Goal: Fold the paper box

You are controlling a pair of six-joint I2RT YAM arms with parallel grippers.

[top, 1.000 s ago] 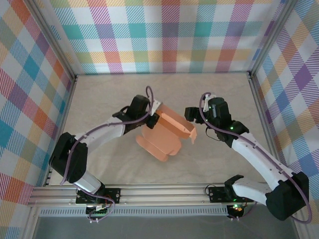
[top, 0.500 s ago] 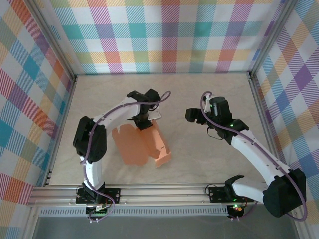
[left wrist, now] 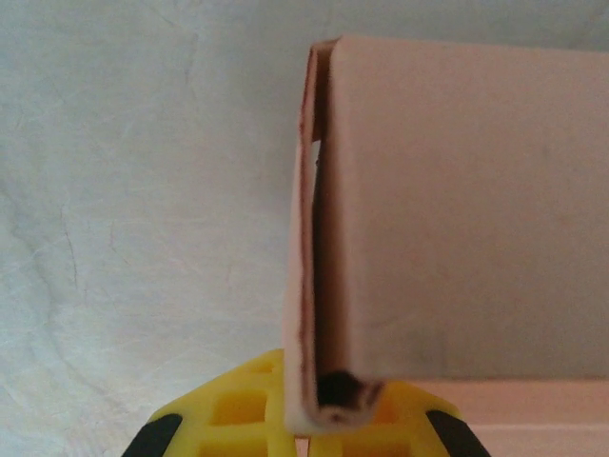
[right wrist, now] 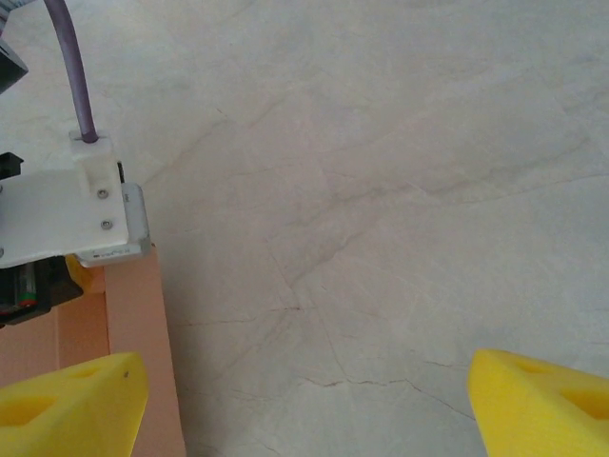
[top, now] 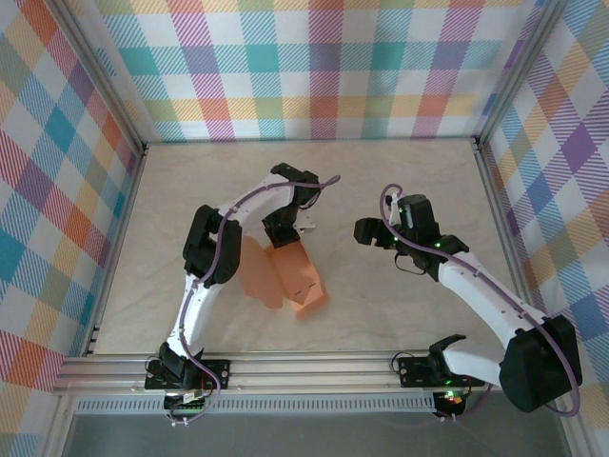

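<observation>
The salmon-orange paper box lies partly folded on the table, one long wall raised and a flat flap spread to its left. My left gripper reaches over its far end and is shut on the box's folded edge, which stands upright between the yellow fingers. My right gripper hovers to the right of the box, open, its yellow fingertips wide apart with bare table between them. The box's right side shows at the left of the right wrist view.
The table is a pale marbled surface inside a frame with plaid walls. The left arm's wrist and purple cable sit close to the right gripper's left side.
The left gripper moved down and slightly left and back with the box's edge in its grip; the box shifted left and lies lower, narrower. The right gripper stayed nearly still.
</observation>
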